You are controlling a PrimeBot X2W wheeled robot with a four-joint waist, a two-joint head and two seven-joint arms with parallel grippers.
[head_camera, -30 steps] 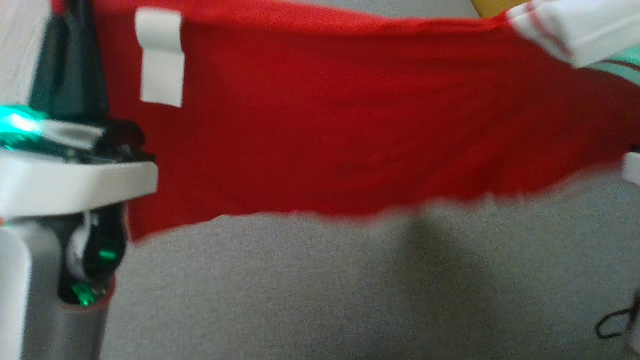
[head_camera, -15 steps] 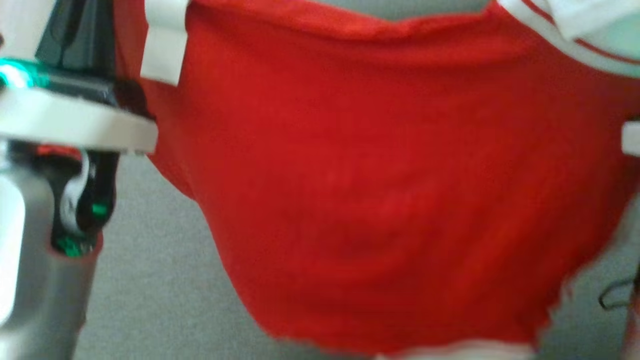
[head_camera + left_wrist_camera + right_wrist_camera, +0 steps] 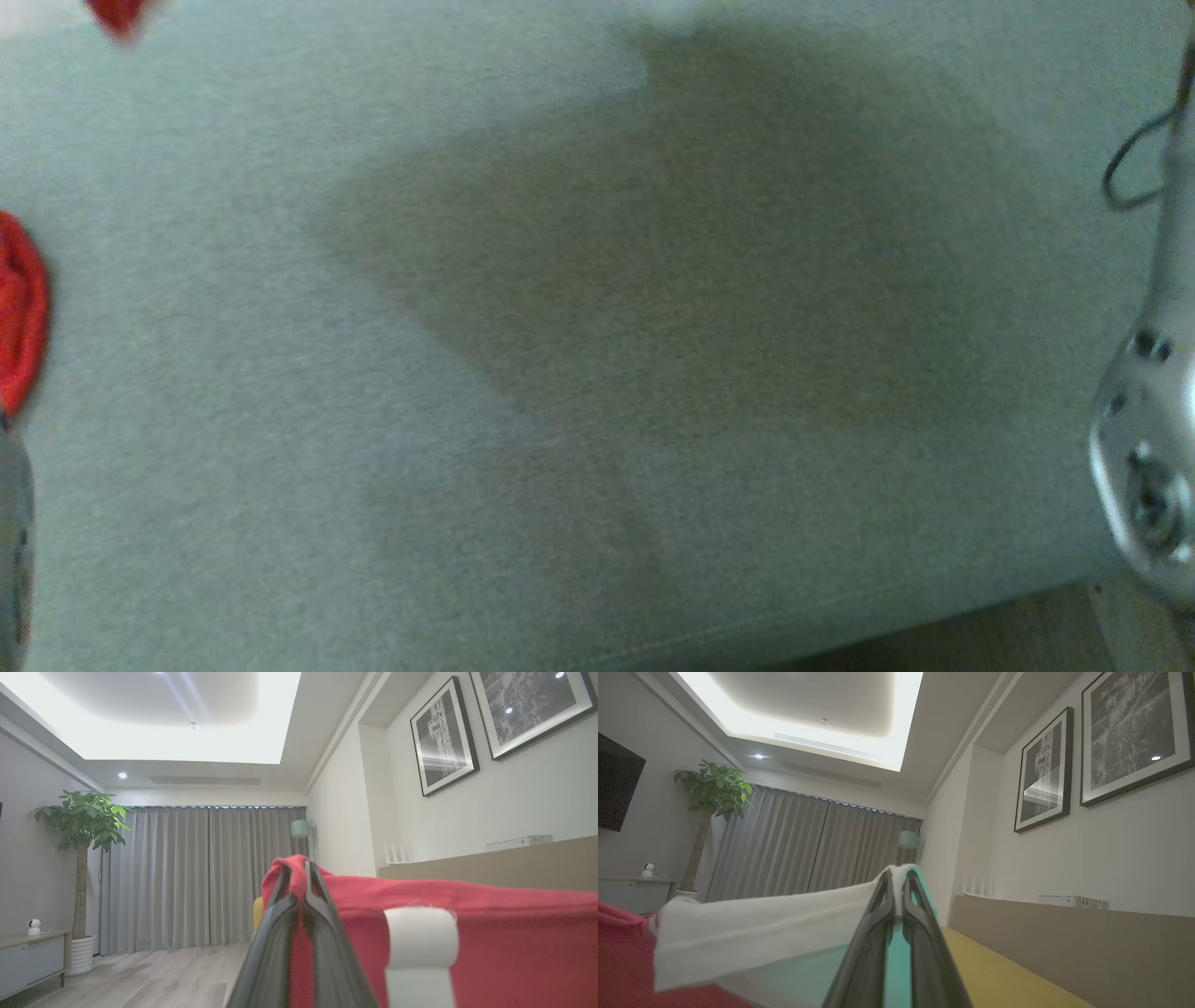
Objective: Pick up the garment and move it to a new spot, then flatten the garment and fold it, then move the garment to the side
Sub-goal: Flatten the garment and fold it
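Left gripper (image 3: 298, 872): clamped on the red edge of the garment (image 3: 514, 942).
Right gripper (image 3: 898, 877): pinched on its white sleeve (image 3: 761, 933).
Where: aloft, stretched between both grippers.
Handling: I judge it light, limp, sagging mid-span; I'd hold hems and corners.

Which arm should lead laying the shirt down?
Probably left: the left fingers are shut on the red fabric garment at its main edge, while the right fingers pinch just its white-and-teal corner.
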